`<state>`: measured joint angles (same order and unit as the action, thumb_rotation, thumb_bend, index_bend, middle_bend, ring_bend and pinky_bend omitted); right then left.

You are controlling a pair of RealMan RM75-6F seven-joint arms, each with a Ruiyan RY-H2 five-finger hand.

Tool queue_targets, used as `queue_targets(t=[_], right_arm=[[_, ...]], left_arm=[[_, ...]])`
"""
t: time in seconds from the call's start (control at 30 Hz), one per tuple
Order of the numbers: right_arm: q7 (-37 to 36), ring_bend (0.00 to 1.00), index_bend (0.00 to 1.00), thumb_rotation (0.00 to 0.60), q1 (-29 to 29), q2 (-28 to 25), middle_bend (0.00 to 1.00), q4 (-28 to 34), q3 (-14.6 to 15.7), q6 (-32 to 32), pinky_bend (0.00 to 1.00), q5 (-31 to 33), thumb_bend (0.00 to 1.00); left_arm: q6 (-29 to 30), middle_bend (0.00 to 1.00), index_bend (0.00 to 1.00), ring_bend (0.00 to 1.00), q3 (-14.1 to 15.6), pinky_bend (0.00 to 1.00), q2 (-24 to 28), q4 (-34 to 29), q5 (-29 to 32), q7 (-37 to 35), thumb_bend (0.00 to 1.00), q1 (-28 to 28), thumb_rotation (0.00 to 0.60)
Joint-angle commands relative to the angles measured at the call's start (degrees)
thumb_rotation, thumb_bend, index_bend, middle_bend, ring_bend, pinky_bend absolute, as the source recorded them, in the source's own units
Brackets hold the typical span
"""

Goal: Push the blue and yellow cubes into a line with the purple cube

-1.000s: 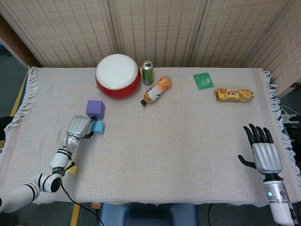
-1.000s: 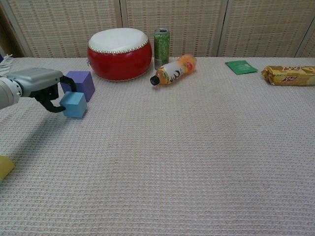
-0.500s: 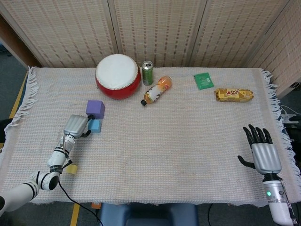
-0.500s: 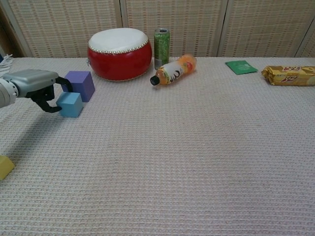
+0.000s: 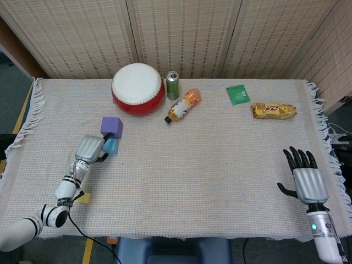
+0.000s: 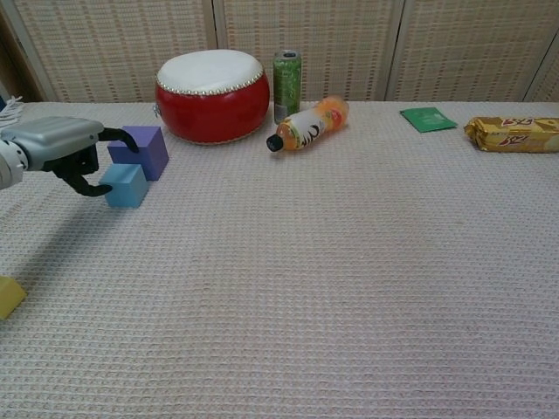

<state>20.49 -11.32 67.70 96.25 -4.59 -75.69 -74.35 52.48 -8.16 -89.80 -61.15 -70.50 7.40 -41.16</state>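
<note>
Since the earlier frames the blue cube (image 6: 126,184) has stayed in about the same place beside the purple cube (image 6: 141,150), and the left hand (image 6: 61,150) has hardly moved.

At the far left, the yellow cube (image 6: 9,296) lies well behind the left hand, back along its forearm near the bench's (image 6: 349,288) front edge; it is cut off by the frame edge in the chest view and partly covered by the arm in the head view. The left hand is seen with fingers curled down against the blue cube's left face; whether the cube is pinched or only pressed cannot be told. The blue cube lies just right of that hand, and the purple cube just beyond it, touching or nearly so; the gap is too small to judge.

The next move is judged to turn on the yellow cube: it lies toward the robot from the left hand, roughly along the purple-to-blue direction, so a push away from the robot would be needed. The left hand is far nearer.

Far right, the right hand (image 5: 308,180) is held above the table, empty, fingers spread.
</note>
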Motion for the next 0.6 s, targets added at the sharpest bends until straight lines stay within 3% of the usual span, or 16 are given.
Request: queue_targets(t=[0.03,0.2,0.4,0.47,0.6], right_arm=[[0.0,0.00,0.00,0.465,0.0,-0.1,0.00,0.1,0.1,0.0,0.00,-0.2,0.00],[-0.4,0.00,0.00,0.465,0.0,-0.3,0.00,0.3,0.4,0.1,0.00,-0.7,0.01],[-0.6,0.00,0.00,0.465,0.1,-0.5,0.00,0.5,0.6,0.1,0.00,-1.0,0.00],[-0.5,0.00,0.00,0.463,0.1,-0.6,0.00,0.5,0.7,-0.1,0.00,-1.3,0.00],[-0.6,0.00,0.00,0.460,0.3,-0.7,0.00,0.5,0.7,-0.2,0.00,-1.2,0.01]], left_arm=[[4.8,1.00,0.24,1.00,0.9,1.00,2.5,-6.1,-2.0,2.1,0.34,2.5,0.600],[10.1,1.00,0.31,1.00,3.3,1.00,4.5,-12.9,-4.5,4.0,0.34,6.0,0.600],[10.5,1.00,0.38,1.00,4.7,1.00,4.3,-13.8,-4.8,5.0,0.34,7.4,0.600],[5.5,1.00,0.37,1.00,6.1,1.00,4.4,-12.9,-1.9,7.5,0.34,7.2,0.600],[0.4,1.00,0.28,1.00,5.6,1.00,5.6,-14.2,2.8,11.0,0.34,6.0,0.600]])
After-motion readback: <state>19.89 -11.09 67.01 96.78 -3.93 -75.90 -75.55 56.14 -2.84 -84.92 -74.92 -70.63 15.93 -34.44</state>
